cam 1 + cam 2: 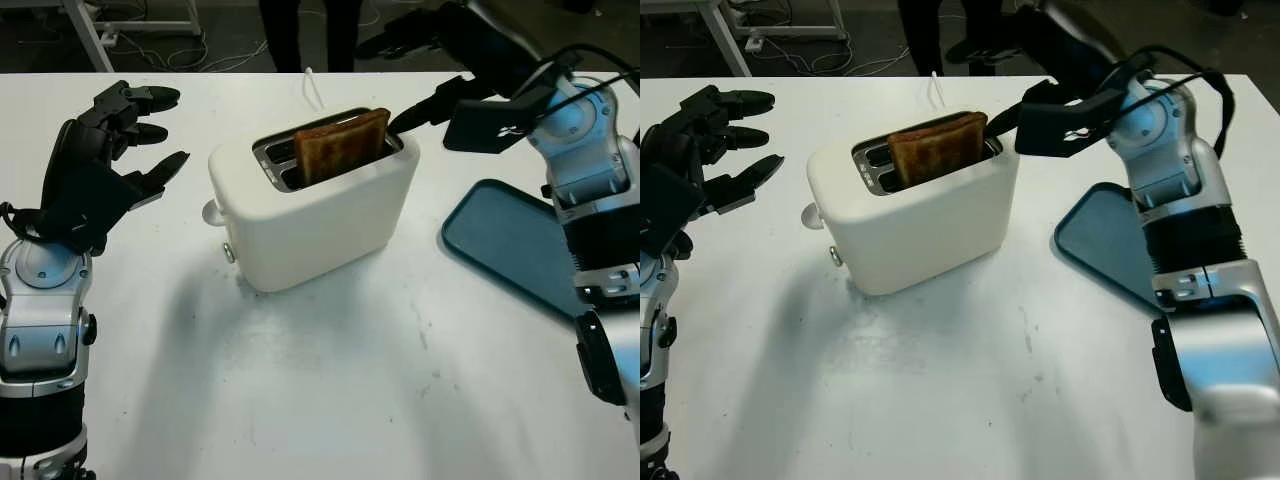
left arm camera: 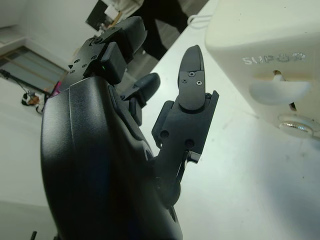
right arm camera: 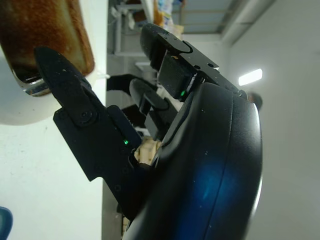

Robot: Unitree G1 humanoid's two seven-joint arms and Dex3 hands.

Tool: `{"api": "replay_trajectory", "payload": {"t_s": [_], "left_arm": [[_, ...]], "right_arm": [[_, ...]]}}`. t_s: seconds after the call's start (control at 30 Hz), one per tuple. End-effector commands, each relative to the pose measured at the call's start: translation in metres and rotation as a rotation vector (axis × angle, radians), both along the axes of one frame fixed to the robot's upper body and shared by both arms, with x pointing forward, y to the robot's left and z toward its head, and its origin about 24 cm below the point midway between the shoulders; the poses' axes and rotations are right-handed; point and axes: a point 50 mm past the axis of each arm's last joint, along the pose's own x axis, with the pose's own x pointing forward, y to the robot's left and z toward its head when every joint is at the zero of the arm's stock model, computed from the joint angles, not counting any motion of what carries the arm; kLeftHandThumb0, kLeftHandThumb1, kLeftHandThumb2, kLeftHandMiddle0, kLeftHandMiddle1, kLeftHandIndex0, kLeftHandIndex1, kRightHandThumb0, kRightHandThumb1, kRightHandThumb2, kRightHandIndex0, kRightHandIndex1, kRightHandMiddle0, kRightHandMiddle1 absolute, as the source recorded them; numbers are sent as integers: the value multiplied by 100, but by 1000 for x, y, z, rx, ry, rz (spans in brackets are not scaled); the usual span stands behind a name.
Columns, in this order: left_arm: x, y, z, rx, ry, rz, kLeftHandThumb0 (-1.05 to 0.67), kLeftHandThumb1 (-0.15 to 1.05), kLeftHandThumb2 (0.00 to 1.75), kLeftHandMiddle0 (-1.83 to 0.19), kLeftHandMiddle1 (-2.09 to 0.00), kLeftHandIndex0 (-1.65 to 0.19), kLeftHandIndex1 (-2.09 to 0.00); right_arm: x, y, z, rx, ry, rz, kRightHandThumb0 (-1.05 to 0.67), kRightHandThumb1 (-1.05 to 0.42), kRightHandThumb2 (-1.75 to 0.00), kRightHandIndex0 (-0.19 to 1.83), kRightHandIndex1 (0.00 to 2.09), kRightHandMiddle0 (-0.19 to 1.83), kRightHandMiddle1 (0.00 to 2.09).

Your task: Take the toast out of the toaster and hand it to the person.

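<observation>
A brown slice of toast (image 1: pixel 342 144) stands upright in the front slot of the white toaster (image 1: pixel 330 215) in the middle of the table, its top half sticking out. My right hand (image 1: pixel 440 75) is open just right of and behind the toaster's far end, with one finger (image 1: pixel 418 110) reaching to the toast's right edge. In the right wrist view that finger (image 3: pixel 60 80) lies against the toast (image 3: pixel 47 30). My left hand (image 1: pixel 125 135) is open, raised left of the toaster, apart from it. A person's dark legs (image 1: pixel 305 30) stand behind the table.
A dark teal tray (image 1: pixel 510 245) lies on the white table right of the toaster, partly under my right arm. The toaster's lever and knob (image 2: pixel 280 92) face my left hand. A white cord (image 1: pixel 312 88) runs off the table's far edge.
</observation>
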Motion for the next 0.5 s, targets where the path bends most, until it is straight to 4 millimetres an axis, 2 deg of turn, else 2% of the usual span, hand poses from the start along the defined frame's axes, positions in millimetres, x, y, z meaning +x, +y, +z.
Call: {"api": "replay_trajectory", "payload": {"t_s": [0.0, 0.03, 0.07, 0.13, 0.23, 0.47], "left_arm": [[-1, 1, 0, 1, -6, -1, -23, 84, 28, -16, -99, -32, -60], [-1, 1, 1, 0, -7, -2, -22, 84, 28, -16, -99, -32, -60], [-1, 0, 1, 2, -9, -2, -22, 83, 27, -16, -100, -32, -60], [-1, 0, 1, 9, -11, 3, -22, 83, 27, -17, -100, -32, -60], [-1, 0, 2, 11, -13, 5, -24, 84, 27, -17, -100, -32, -60], [0, 0, 2, 15, -14, 4, -24, 84, 25, -18, -100, -32, -61]], "right_arm": [[0, 9, 6, -55, -24, 24, -87, -62, -2, 76, 26, 83, 2], [1, 11, 6, -71, -23, 22, -90, -66, -2, 73, 30, 83, 2], [1, 13, 6, -85, -24, 20, -92, -69, -1, 62, 47, 82, 2], [2, 16, 5, -111, -28, 15, -93, -71, 0, 53, 63, 83, 2], [2, 18, 3, -131, -33, 16, -91, -71, 0, 48, 67, 83, 2], [3, 25, -2, -140, -23, 36, -88, -70, 0, 54, 70, 84, 2]]}}
